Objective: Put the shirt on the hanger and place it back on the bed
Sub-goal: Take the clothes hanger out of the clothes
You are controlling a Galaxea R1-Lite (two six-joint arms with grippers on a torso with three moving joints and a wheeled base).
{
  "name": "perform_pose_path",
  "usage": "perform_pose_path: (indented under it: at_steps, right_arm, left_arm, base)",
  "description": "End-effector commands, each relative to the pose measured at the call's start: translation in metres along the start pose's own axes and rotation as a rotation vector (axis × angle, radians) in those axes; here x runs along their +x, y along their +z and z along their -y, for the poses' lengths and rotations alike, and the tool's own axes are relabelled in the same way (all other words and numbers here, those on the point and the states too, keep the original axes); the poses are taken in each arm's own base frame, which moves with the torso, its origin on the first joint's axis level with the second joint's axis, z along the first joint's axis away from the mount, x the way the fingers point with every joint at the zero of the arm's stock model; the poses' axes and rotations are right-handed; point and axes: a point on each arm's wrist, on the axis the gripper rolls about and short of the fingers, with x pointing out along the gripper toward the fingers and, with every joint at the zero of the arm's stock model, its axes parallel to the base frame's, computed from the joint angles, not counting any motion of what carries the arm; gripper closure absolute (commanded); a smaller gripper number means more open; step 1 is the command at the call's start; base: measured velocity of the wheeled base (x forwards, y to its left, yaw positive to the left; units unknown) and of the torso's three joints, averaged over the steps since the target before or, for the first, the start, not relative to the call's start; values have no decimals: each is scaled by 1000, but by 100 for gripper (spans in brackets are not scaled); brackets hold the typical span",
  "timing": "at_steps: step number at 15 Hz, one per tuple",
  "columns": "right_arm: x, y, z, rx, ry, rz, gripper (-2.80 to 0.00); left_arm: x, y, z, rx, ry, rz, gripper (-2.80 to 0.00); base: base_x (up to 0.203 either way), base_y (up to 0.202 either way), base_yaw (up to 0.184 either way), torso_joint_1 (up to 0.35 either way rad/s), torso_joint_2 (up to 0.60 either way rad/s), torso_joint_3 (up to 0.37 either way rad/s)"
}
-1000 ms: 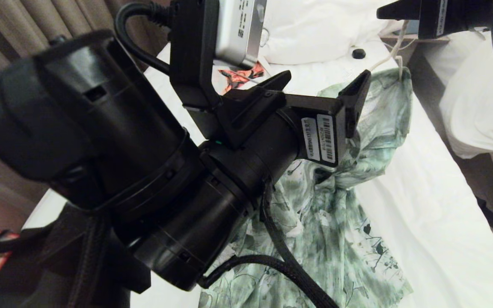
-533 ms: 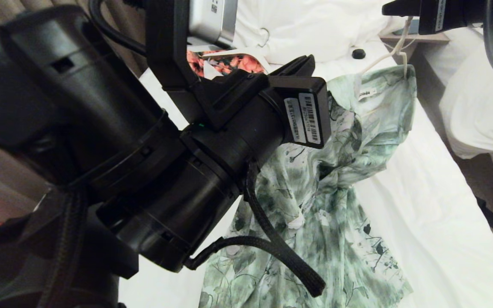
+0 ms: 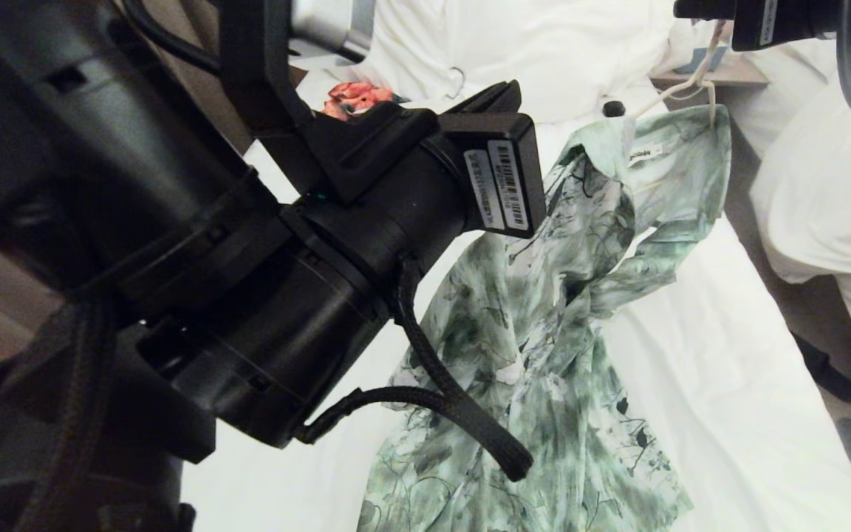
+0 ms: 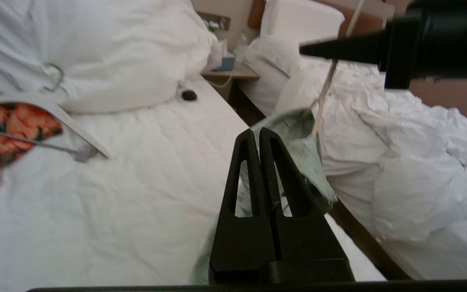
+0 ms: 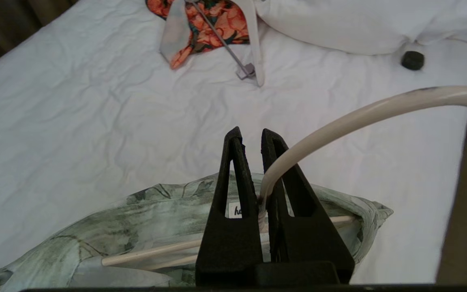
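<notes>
The right gripper (image 5: 253, 136) pinches the twisted neck of a cream wire hanger (image 5: 363, 111), its black fingers (image 5: 233, 170) closed tight, the hook arcing off toward 2 o'clock. A green-and-white shirt (image 5: 144, 219) hangs on the hanger's shoulders just beneath, above a white-sheeted bed (image 5: 95, 113). At 12 o'clock lie an orange floral garment (image 5: 213, 24) on a white hanger (image 5: 255, 48), and a pillow (image 5: 363, 24).

Bed: long single bed with plain white sheet (image 3: 728, 384).
Head end: big white pillows (image 3: 514, 52), beyond the left tool (image 4: 256, 136).
On sheet: orange-and-black floral garment (image 5: 213, 24), thick white flat hanger (image 5: 253, 44), small black round object (image 5: 412, 60), green-and-white floral shirt's lower part (image 3: 544, 414).
</notes>
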Motion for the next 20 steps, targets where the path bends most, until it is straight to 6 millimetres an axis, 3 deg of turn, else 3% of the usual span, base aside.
perform_pose_path:
  at_steps: [1, 5, 12, 20]
  right_arm:
    - [4, -3, 2, -7, -10, -15, 0]
    - [6, -6, 4, -18, -21, -26, 0]
    - [6, -7, 12, -65, -81, -37, 0]
    - [5, -5, 13, -107, -112, -38, 0]
  left_arm:
    - [-4, 17, -9, -1, 26, 46, 0]
    - [-7, 39, -44, 72, 121, 42, 0]
    - [-6, 35, -72, 171, 190, -146, 0]
    - [-6, 37, -80, 181, 183, -157, 0]
  base:
    - [0, 0, 0, 123, -486, -372]
    - [0, 0, 0, 160, -513, -361]
    - [0, 0, 0, 199, -558, -363]
    - [0, 0, 0, 193, -471, -284]
